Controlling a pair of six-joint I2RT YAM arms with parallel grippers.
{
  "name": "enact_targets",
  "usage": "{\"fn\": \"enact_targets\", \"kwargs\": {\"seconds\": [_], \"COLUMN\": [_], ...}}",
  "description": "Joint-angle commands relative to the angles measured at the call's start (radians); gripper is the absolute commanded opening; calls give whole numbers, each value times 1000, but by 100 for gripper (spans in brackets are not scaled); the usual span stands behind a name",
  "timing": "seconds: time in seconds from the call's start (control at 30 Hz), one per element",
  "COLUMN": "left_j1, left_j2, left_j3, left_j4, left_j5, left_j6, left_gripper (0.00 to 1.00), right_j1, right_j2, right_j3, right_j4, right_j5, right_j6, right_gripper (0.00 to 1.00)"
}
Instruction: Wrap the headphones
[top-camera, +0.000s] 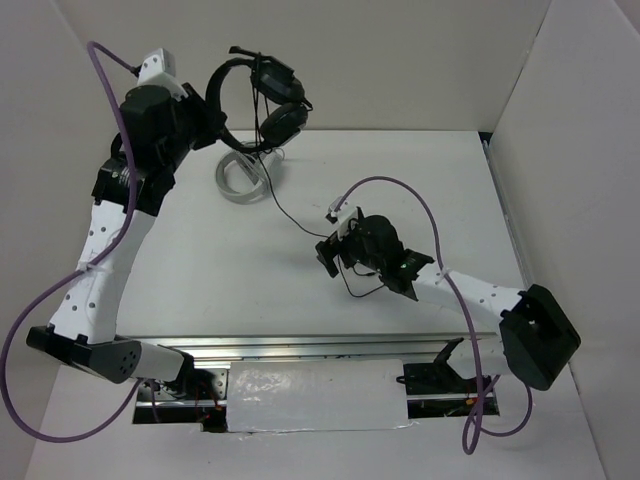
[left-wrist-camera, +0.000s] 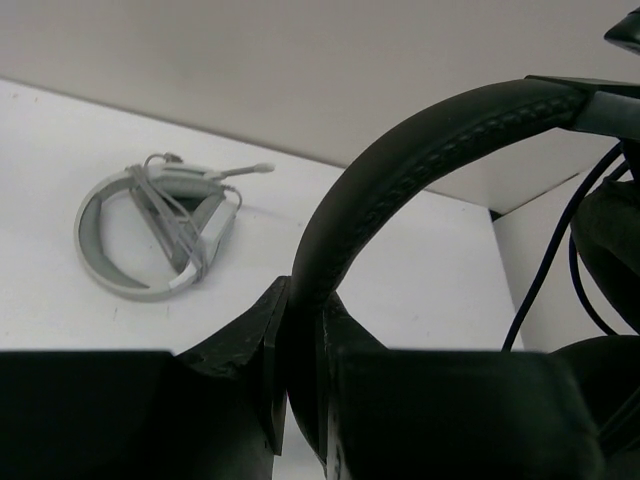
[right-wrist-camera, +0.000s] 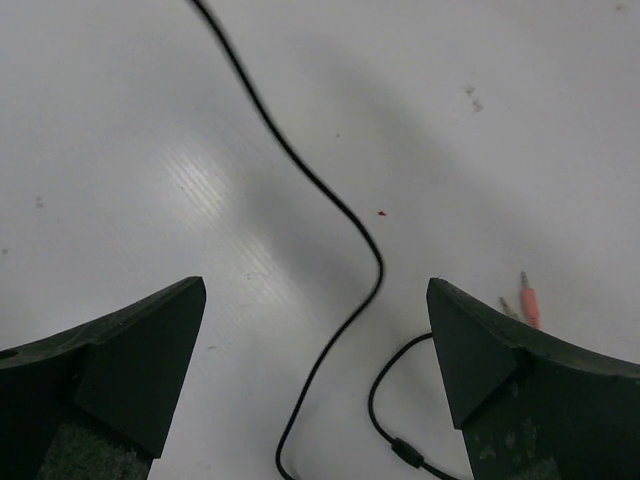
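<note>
- Your left gripper (left-wrist-camera: 300, 335) is clamped tight on the headband of the headphones (left-wrist-camera: 450, 125), holding them in the air just above and behind the grey-white headset.
- The cable (right-wrist-camera: 335, 205) drops past the grey-white headset and trails away from it across the table (top-camera: 200, 270).
- Your right gripper (right-wrist-camera: 316, 300) is spread wide and holds nothing, poised over the cable's loose end, well apart from the grey-white headset.

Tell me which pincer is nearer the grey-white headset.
Left. The left pincer, shut on the headband of the black over-ear headphones, is raised close beside the grey-white headset; the right pincer hangs open over the thin black cable mid-table.
</note>
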Motion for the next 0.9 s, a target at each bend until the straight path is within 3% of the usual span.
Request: {"fn": "enact_targets", "kwargs": {"seconds": [0.0, 0.23, 0.43, 0.67, 0.87], "left_j1": [16, 49, 99, 141, 161], "left_j2": [27, 59, 65, 73, 74], "left_j3": [109, 215, 261, 255, 260], "left_j4": [11, -23, -35, -28, -26], "left_j5": [74, 107, 156, 182, 189], "left_j6": [11, 26, 28, 15, 15], "left_gripper": [0, 0, 0, 0, 0], "right_j1": [27, 42, 53, 202, 245], "right_j2": [46, 234, 278, -10, -198], "right_j3": [15, 58, 12, -83, -160], "right_j4": [31, 7, 25, 88, 49], "right_j5": [-69, 45, 41, 37, 113], "right_j6": [52, 193, 291, 222, 257], "right_gripper": [100, 100, 98, 100, 100]}}
